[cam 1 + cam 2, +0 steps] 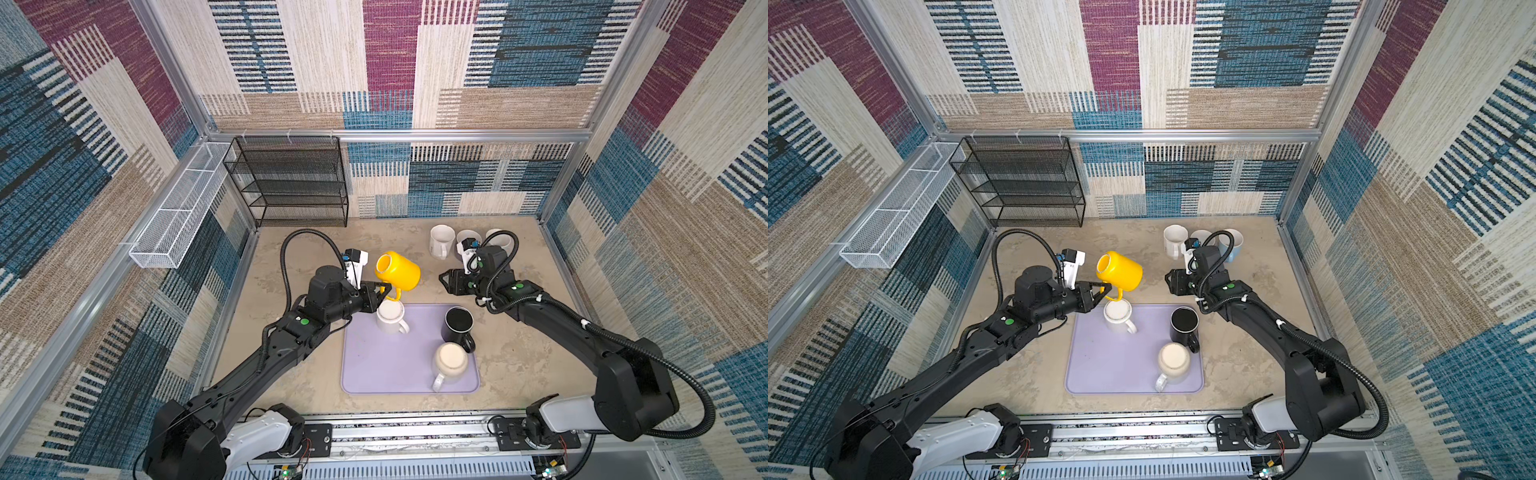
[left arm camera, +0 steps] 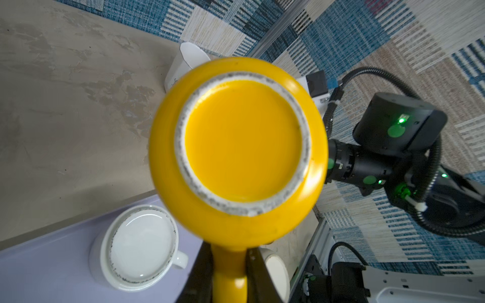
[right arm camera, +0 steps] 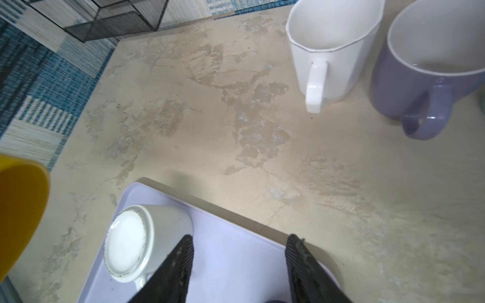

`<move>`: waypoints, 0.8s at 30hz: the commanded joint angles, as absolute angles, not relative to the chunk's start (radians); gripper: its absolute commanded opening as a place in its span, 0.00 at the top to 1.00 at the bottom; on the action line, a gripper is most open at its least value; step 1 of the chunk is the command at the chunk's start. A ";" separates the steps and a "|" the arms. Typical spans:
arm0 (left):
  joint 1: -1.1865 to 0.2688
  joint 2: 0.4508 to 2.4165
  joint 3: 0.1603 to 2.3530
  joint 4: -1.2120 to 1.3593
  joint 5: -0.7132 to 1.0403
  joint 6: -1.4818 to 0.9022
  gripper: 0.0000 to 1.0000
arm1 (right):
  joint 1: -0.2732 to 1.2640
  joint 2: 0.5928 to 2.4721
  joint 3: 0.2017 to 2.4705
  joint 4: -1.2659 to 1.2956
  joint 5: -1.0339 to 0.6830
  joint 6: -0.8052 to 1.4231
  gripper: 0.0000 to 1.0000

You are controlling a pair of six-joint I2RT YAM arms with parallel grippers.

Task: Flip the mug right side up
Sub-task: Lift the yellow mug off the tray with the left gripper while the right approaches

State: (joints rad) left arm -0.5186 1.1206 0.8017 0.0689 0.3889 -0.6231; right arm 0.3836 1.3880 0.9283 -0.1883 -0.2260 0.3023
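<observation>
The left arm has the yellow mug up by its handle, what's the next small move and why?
Probably bring the right gripper to the yellow mug to take hold of it. The left gripper is shut on the handle, and the mug hangs on its side in the air, mouth pointing sideways, so lowering it now would leave it tipped.

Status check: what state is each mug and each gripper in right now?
Yellow mug: lifted, tipped on its side, held by its handle.
Left gripper: shut on the yellow handle.
Right gripper: open, empty.
Front white mug: upside down.
Black mug: looks upside down.
Cream mug: upside down.
Back white mug: upright.
Purple mug: upright.
Blue mug: upright.
</observation>
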 commanded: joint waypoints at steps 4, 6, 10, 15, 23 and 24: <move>-0.461 1.091 0.772 0.370 0.518 -0.696 1.00 | 0.384 1.344 0.878 0.017 -0.395 0.367 0.42; -0.431 1.091 0.744 0.469 0.549 -0.753 1.00 | 0.384 1.328 0.852 0.081 -0.447 0.401 0.42; -0.387 1.114 0.707 0.645 0.588 -0.859 1.00 | 0.385 1.287 0.783 0.239 -0.549 0.484 0.42; -0.357 1.176 0.634 0.969 0.645 -1.023 1.00 | 0.391 1.239 0.743 0.334 -0.612 0.542 0.42; -0.356 1.346 0.592 1.408 0.666 -1.266 1.00 | 0.436 1.222 0.733 0.479 -0.674 0.620 0.42; -0.356 1.353 0.599 1.408 0.679 -1.265 1.00 | 0.443 1.224 0.735 0.488 -0.676 0.624 0.42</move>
State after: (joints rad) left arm -0.3576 1.3323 0.5858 1.1183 0.6449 -1.1629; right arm 0.4294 1.2255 0.7357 0.3817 -0.6407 0.5781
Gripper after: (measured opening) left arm 0.169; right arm 0.583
